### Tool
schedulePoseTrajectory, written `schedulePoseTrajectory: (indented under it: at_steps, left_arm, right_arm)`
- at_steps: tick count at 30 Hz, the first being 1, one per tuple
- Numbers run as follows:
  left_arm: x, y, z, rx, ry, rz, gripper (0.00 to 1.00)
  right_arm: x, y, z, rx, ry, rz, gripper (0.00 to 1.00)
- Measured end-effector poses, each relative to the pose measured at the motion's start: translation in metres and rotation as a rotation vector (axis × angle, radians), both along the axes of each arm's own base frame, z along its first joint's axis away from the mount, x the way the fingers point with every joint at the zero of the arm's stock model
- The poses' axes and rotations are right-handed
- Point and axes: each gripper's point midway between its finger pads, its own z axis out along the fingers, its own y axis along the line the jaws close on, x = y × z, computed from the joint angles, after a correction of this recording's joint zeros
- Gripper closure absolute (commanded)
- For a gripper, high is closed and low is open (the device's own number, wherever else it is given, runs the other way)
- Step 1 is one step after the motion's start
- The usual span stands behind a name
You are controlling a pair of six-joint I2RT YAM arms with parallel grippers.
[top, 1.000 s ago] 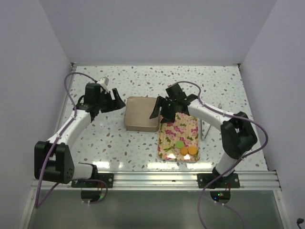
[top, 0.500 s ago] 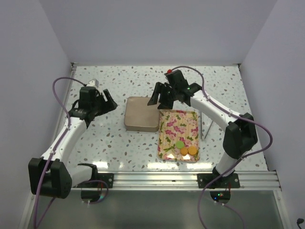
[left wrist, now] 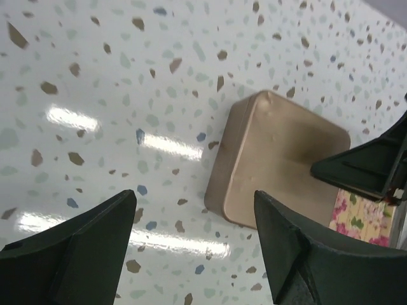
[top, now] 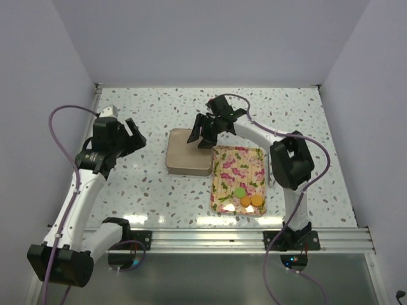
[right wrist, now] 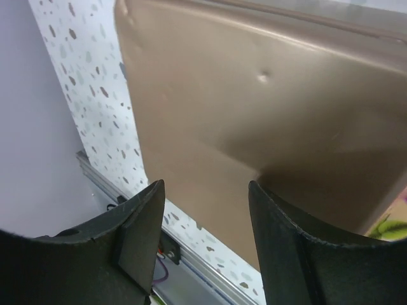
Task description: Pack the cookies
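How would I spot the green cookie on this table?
Find the flowered tray just right of the plain tan box on the speckled table. At the tray's near end, three small round discs sit together. The green cookie is the leftmost, and its colour sets it apart from the two orange cookies beside it.

Top external: high behind the bases, looking down on the whole table point(top: 146, 190). Left wrist: past left gripper point(left wrist: 194, 203), oblique, tan box point(left wrist: 280, 165) mid-range. Right wrist: past right gripper point(right wrist: 205, 187), same box, close.

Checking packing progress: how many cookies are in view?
3, clustered at the near end of the floral tray: one green cookie, two orange cookies side by side next to it. The tan box may hide others.
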Motion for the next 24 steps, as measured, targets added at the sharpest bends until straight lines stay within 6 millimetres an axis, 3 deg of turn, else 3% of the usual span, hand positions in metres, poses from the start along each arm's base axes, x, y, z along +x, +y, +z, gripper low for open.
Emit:
schedulePoseTrajectory:
  at_steps: [5, 7, 10, 16, 24]
  left_arm:
    - [0.004, 0.024, 0.076, 0.054, -0.196, 0.11, 0.19]
    - [0.002, 0.025, 0.088, 0.047, -0.233, 0.122, 0.2]
    - [-0.003, 0.025, 0.085, 0.037, -0.229, 0.128, 0.2]
    - [-0.014, 0.025, 0.047, 0.035, -0.127, 0.129, 0.2]
    - [-0.022, 0.022, 0.05, 0.011, -0.141, 0.12, 0.21]
  right_arm:
    - [0.009, 0.005, 0.012, 0.033, -0.037, 0.003, 0.41]
    - [0.01, 0.007, 0.015, 0.045, -0.044, 0.006, 0.41]
    - [0.011, 0.008, 0.014, 0.053, -0.041, 0.008, 0.41]
    - [0.017, 0.007, 0.001, 0.049, -0.021, 0.001, 0.41]
    - [0.044, -0.001, 0.002, 0.105, -0.014, -0.032, 0.43]
